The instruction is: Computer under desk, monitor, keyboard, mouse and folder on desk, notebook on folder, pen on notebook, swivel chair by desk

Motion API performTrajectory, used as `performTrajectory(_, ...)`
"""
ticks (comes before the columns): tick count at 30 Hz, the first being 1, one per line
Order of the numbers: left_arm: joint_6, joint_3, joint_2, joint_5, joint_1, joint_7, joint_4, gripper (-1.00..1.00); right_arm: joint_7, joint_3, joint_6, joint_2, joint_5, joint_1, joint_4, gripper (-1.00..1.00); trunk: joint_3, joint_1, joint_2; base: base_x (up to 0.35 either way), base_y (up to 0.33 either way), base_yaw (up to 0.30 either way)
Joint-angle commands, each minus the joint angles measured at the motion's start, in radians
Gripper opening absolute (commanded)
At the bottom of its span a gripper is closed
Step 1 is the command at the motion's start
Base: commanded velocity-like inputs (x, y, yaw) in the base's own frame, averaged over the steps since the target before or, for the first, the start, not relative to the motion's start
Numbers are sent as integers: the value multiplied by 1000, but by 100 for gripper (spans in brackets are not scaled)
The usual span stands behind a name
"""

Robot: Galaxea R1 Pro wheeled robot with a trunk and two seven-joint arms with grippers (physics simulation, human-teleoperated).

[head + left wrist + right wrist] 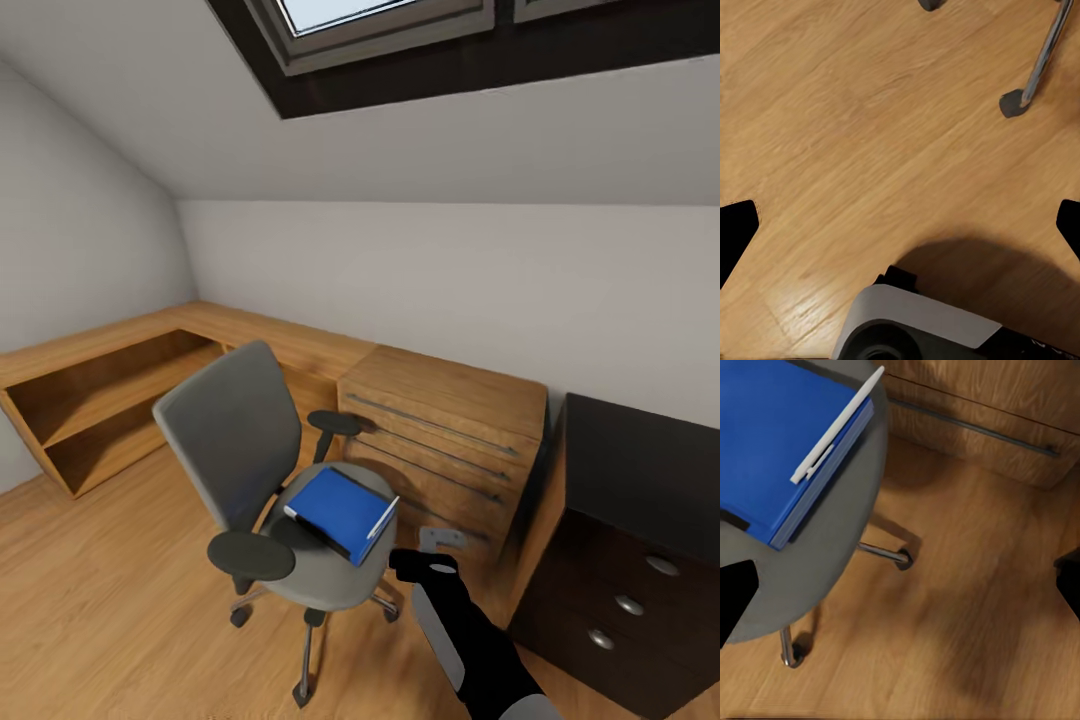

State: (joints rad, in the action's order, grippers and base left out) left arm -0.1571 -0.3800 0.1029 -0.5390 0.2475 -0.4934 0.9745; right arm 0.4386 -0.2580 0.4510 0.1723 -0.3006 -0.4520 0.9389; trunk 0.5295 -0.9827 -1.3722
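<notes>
The swivel chair stands in the middle of the wooden floor with its grey back to the left. The blue folder lies on its seat, and the pale pen rests along the folder's right edge. My right gripper hovers open just right of the seat; in its wrist view the folder, the pen and the seat lie ahead of the open gripper. My left gripper is open over bare floor. The black desk stands at the right. Monitor, keyboard, mouse, notebook and computer are out of view.
A light wooden chest with bar handles stands between the chair and the desk. A low wooden shelf runs along the left wall. A chair leg with its caster is near my left gripper, above my own base.
</notes>
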Motion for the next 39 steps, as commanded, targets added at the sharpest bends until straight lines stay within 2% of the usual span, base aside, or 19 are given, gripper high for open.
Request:
performTrajectory(1,-7,-5,1,-10,-1,-5,1,100,9,-3,3,-1,-10,-1,1,100,2,0,-1,0,0,236)
performTrajectory(7,-7,-5,1,-10,-1,-5,1,100,10,-2,2,-4,-7,0,4,100,7,0,-1,106,0,212)
performTrajectory(13,-7,-5,1,-11,-1,-6,1,100,7,-3,-42,-6,-5,0,-1,100,7,0,-1,148,1,28)
performTrajectory(20,-8,-5,3,-13,-1,-7,1,100,5,-3,-48,-6,-5,0,-4,100,7,0,-1,47,19,1)
performTrajectory(39,-9,-5,4,-12,-1,-7,1,100,4,-3,-49,-7,-4,1,-5,100,7,0,-1,65,137,0)
